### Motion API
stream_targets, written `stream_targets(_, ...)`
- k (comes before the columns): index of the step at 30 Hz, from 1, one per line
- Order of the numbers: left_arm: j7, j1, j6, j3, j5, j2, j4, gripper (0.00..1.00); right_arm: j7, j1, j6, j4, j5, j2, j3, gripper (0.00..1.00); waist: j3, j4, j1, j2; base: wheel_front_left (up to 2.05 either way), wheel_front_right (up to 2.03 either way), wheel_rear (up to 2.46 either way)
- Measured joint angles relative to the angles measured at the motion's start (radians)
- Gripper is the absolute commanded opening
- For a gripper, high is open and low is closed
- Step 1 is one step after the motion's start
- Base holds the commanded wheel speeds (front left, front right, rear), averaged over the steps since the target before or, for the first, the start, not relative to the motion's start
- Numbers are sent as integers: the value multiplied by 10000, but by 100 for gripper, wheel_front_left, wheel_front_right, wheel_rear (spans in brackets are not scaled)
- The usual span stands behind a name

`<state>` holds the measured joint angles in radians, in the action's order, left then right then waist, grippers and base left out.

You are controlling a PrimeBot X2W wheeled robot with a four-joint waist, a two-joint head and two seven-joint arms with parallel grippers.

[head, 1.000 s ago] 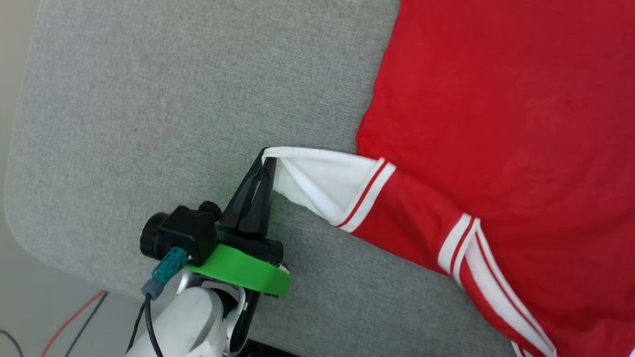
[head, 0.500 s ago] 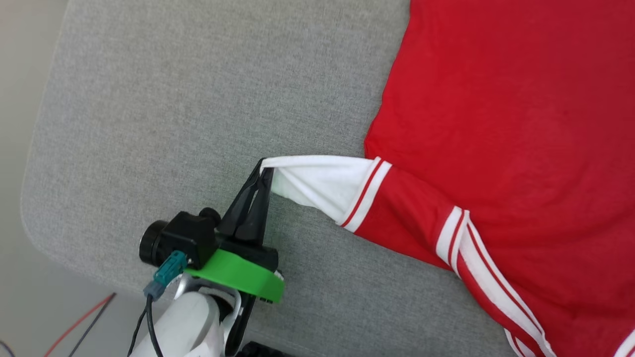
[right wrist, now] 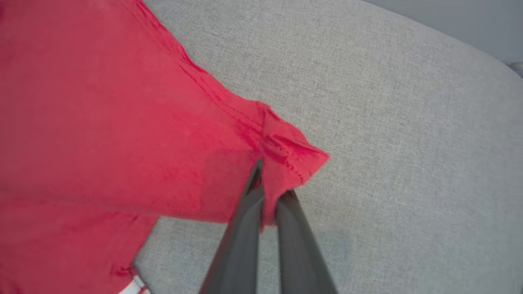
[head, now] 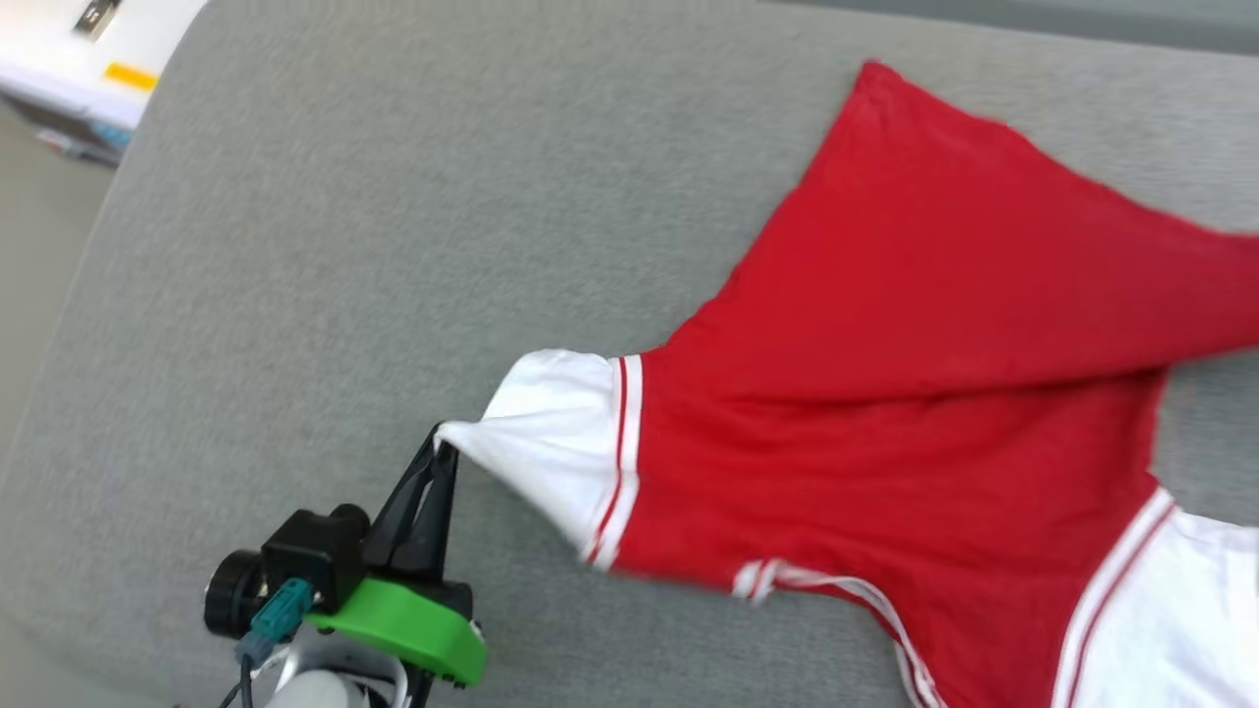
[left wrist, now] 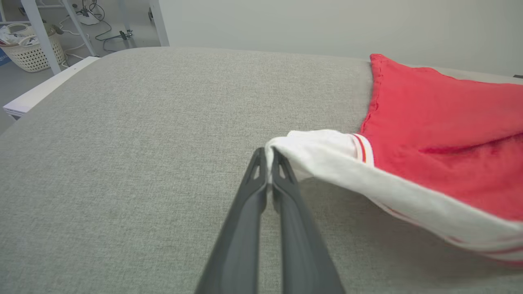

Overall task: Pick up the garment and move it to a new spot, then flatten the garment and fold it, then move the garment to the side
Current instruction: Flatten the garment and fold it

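1. since a second ago the head camera has swung, so much of the shift is just the view. the garment (head: 885, 393) has still changed shape: its red body lay flat then and is now drawn into a taut fold running toward the surface's right edge.
2. garment sits on the right half of the grey surface (head: 344, 216), with its white sleeve (head: 551, 433) stretched toward the near-left corner.
3. left gripper (head: 445, 450) is pressed together on the sleeve's cuff edge. right gripper (right wrist: 271, 179) is pinching a red hem corner (right wrist: 294, 157), which looks raised off the surface going by the shadow under it.
4. risk: both pinches hold thin edges only. a hard pull apart could slip the cuff out, or the doubled red layer could land creased.
5. right wrist view adds the puckered stitching at the hem grip, and head view adds more of the shirt's lie. left wrist view adds a basket (left wrist: 28, 57) on the floor past the far-left corner.
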<state>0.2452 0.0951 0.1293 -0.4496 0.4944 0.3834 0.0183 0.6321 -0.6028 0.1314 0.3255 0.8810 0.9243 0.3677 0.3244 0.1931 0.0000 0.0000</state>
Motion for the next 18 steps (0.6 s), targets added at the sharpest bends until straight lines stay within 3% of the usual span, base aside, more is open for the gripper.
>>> stream_targets(10,-82,-834,249,320,343,364,-88,0,-825,3772,0,-993,614,439,-454,0,-993,-1469,0,0,0,0,0)
stream_targets(15,-81,-868,251,318,362,364,-163,0,-953,5507,0,-1415,834,240,-882,0,-1351,-1951,0,0,0,0,0)
stream_targets(18,-79,-878,251,307,362,357,-240,0,-865,6535,0,-1505,861,-201,-1014,0,-1471,-2128,0,0,0,0,0)
